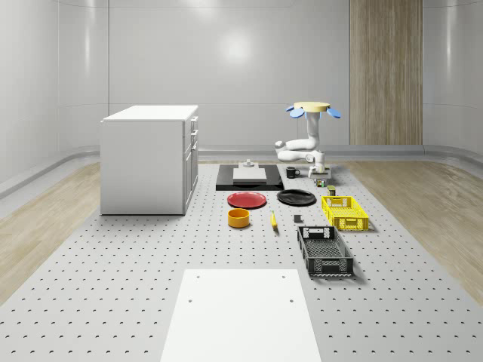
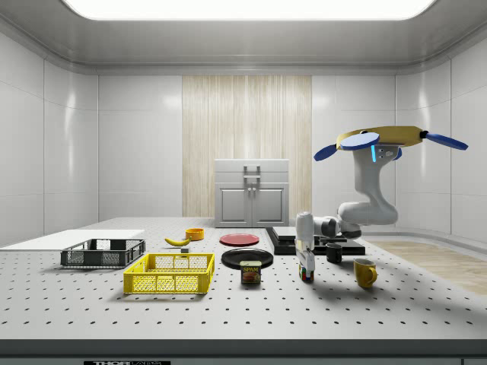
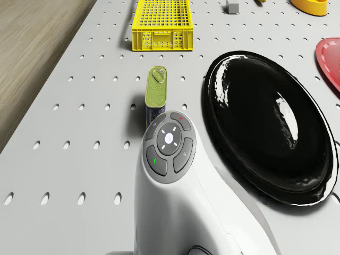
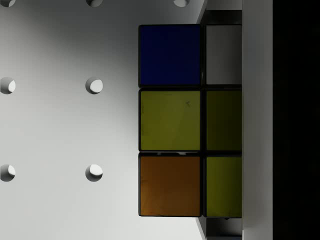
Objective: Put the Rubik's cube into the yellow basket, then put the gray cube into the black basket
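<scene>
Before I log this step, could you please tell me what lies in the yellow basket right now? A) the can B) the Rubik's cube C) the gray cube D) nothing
D: the yellow basket shows only bare mesh inside, while the Rubik's cube sits on the table under the claw.

Drone (image 2: 384,138): flat yellow body, blue rotor blades at its edges.
Arm (image 2: 369,204): glossy white, rounded segments, grey joints.
Wrist (image 3: 169,144): grey round button pad, small red and green marks.
</scene>
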You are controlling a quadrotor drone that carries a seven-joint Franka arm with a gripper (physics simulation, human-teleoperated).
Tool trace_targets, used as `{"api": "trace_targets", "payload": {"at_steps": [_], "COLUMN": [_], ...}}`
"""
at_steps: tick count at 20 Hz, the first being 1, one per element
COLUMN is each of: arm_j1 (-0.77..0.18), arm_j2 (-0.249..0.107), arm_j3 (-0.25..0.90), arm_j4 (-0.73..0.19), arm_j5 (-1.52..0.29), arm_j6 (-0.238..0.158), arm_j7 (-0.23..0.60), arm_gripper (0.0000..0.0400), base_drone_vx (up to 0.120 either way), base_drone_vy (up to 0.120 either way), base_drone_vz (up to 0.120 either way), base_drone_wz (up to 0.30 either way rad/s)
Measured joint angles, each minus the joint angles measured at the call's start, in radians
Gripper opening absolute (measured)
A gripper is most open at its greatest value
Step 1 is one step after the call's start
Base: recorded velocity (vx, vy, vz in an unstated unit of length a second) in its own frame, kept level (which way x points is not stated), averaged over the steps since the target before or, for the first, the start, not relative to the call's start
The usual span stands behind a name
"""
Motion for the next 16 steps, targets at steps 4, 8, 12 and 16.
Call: {"api": "trace_targets", "payload": {"at_steps": [4, 8, 12, 16], "arm_j1": [-0.003, -0.007, -0.010, -0.014], "arm_j2": [-0.011, -0.020, -0.027, -0.029], "arm_j3": [-0.007, -0.008, 0.006, 0.056], "arm_j4": [0.003, 0.004, 0.002, -0.007], "arm_j5": [-0.004, -0.003, 0.013, 0.062], "arm_j6": [0.013, 0.023, 0.025, 0.012], "arm_j7": [0.002, 0.004, 0.008, 0.017], "arm_gripper": [0.0348, 0.0334, 0.0328, 0.0326], "base_drone_vx": [0.000, 0.000, 0.000, 0.000], "base_drone_vy": [0.000, 0.000, 0.000, 0.000], "base_drone_vz": [0.000, 0.000, 0.000, 0.000], "base_drone_wz": [0.000, 0.000, 0.000, 0.000]}}
